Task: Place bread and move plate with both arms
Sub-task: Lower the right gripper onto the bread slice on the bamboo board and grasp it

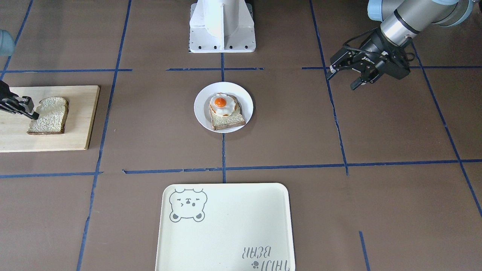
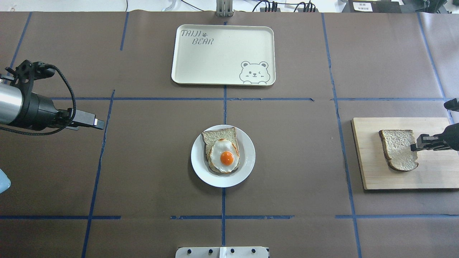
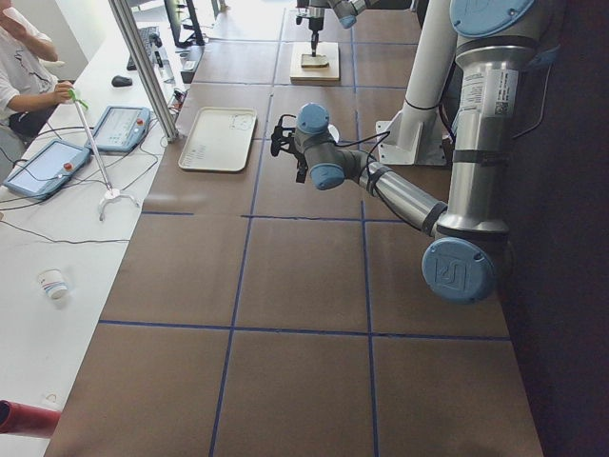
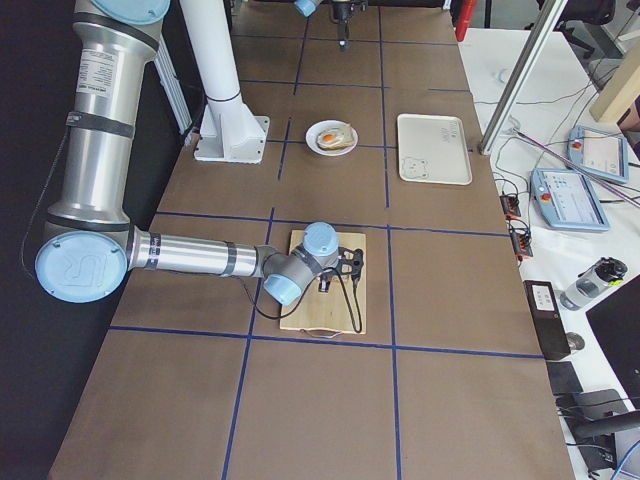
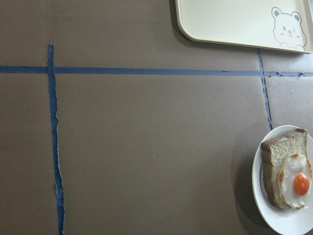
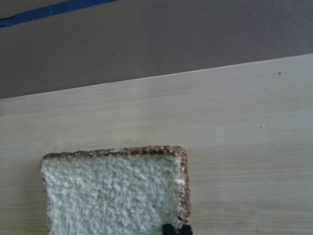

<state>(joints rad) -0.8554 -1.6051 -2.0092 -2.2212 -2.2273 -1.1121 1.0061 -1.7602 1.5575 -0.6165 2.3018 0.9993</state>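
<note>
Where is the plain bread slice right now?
In the overhead view, the bread lies on the wooden board at the right, the right gripper at its edge.

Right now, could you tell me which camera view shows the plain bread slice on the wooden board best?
The overhead exterior view: the whole bread lies on the board, the right hand at its edge. Front-facing shows it nearly as well, the right wrist view crops it, the side views leave it tiny or blocked.
</note>
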